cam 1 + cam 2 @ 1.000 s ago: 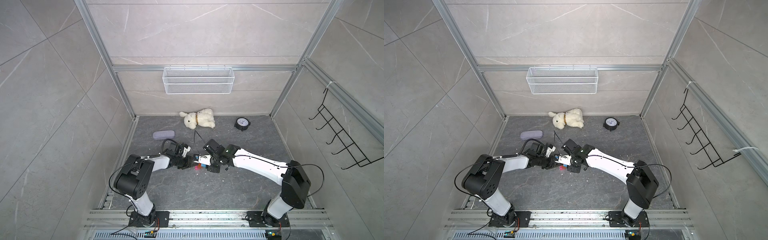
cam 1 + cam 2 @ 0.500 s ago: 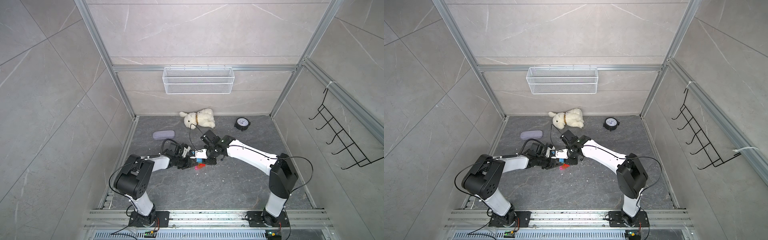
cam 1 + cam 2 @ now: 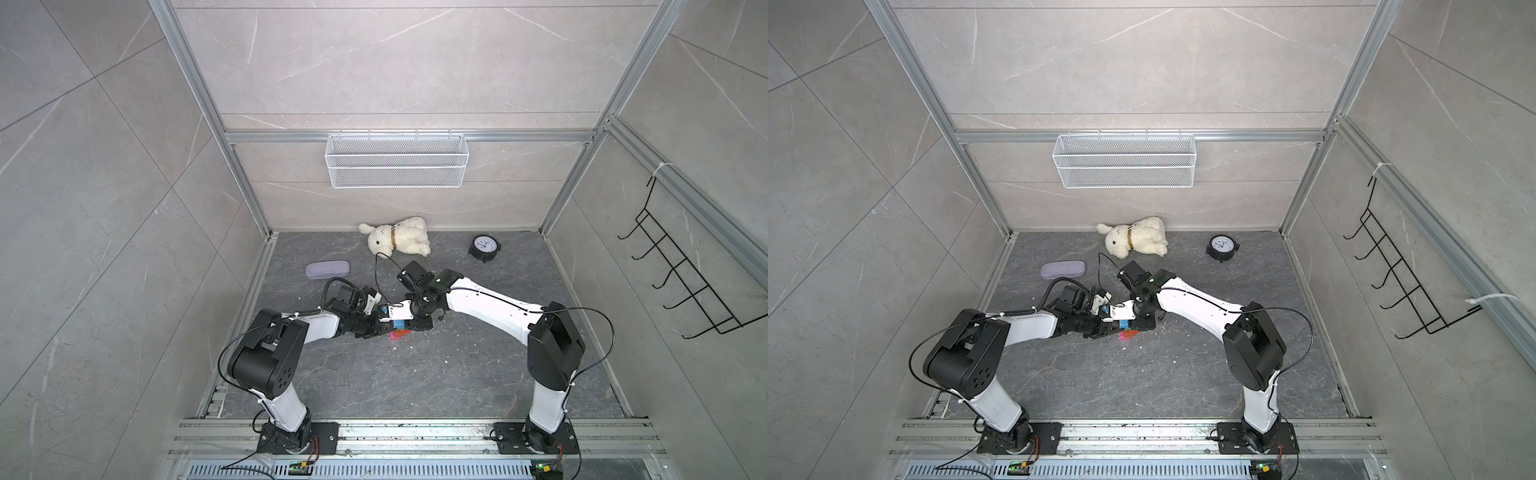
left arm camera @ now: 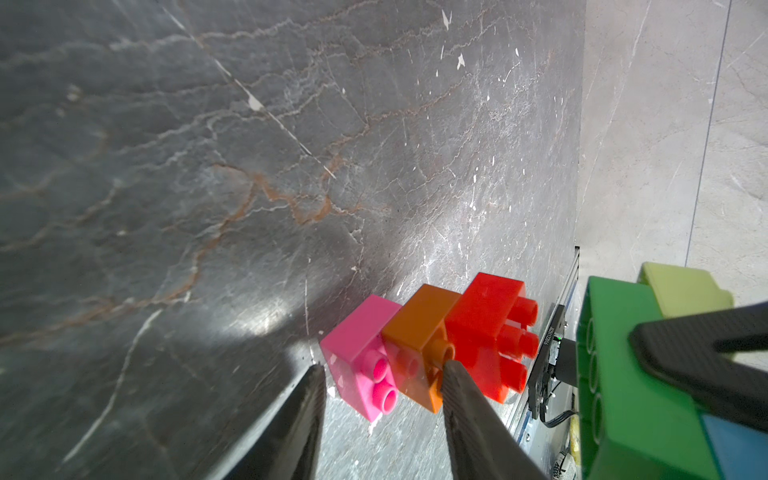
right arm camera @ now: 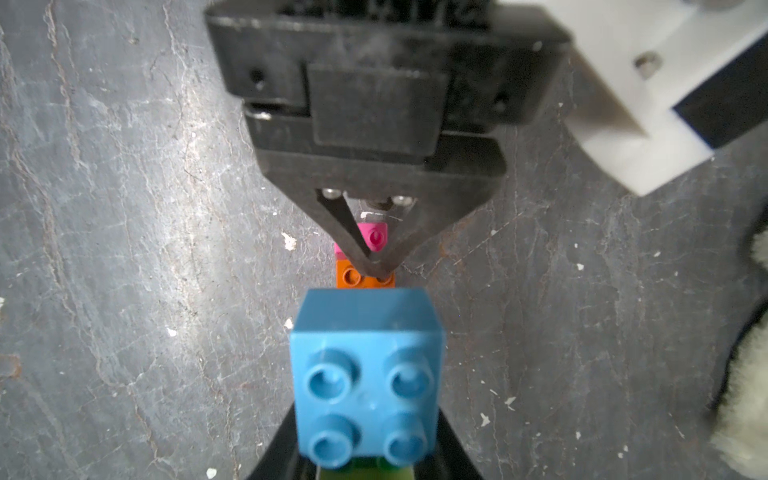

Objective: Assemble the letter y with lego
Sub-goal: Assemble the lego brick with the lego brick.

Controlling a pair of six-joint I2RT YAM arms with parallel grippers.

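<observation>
Pink, orange and red bricks form a stem, clamped between the closed left fingers close to the grey desk. Just beyond, the right fingers pinch the green bar, which carries a blue brick and a yellow-green brick. The red studs face the bar without touching it. Farther back lies a plush rabbit.

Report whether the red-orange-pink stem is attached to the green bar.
Not attached: on the stem, the red brick shows bare studs, with a gap before the green bar.
</observation>
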